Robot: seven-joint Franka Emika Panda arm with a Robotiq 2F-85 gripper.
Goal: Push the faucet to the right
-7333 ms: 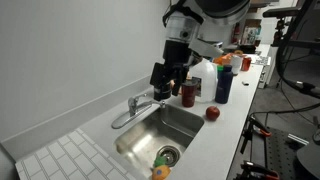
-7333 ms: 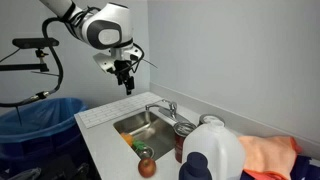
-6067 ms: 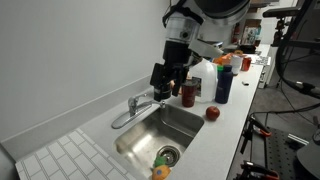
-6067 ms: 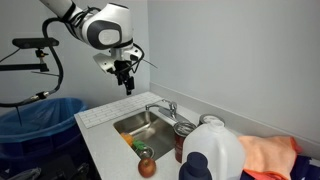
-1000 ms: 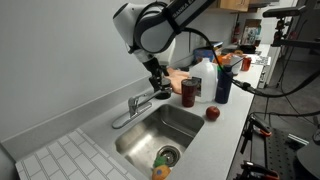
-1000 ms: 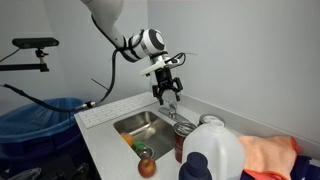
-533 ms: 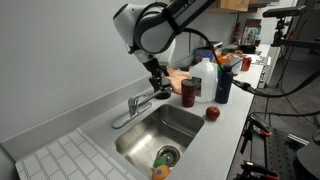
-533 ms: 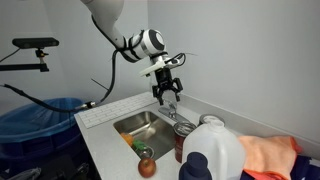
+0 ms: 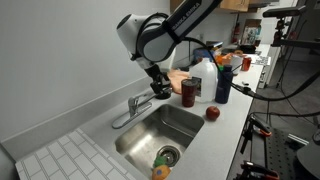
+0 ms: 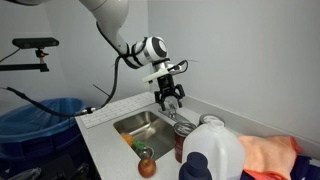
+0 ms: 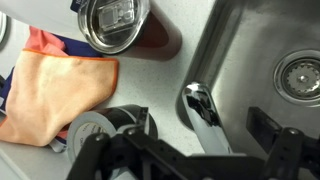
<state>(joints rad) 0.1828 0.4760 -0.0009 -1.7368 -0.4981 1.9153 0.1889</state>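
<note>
The chrome faucet (image 9: 133, 106) stands on the counter at the back rim of the steel sink (image 9: 190, 122), its thin spout reaching along the back of the basin. It also shows in an exterior view (image 10: 166, 109). My gripper (image 9: 161, 91) hangs at the free end of the faucet's spout. In the wrist view the shiny faucet spout (image 11: 199, 103) lies between the two dark fingers of the gripper (image 11: 200, 132). The fingers are open and wide apart, one on each side of it. I cannot tell whether either finger touches it.
A red can (image 9: 188, 92), an apple (image 9: 212, 113), a blue bottle (image 9: 222, 82) and a white jug (image 9: 204, 70) crowd the counter beside the sink. An orange cloth (image 11: 55, 92) and a tin can (image 11: 114, 22) lie close to the gripper. Fruit (image 9: 160, 171) lies by the drain.
The gripper has come down from high above the counter and, over the last second, sunk a little lower onto the faucet. The faucet has not visibly turned.
</note>
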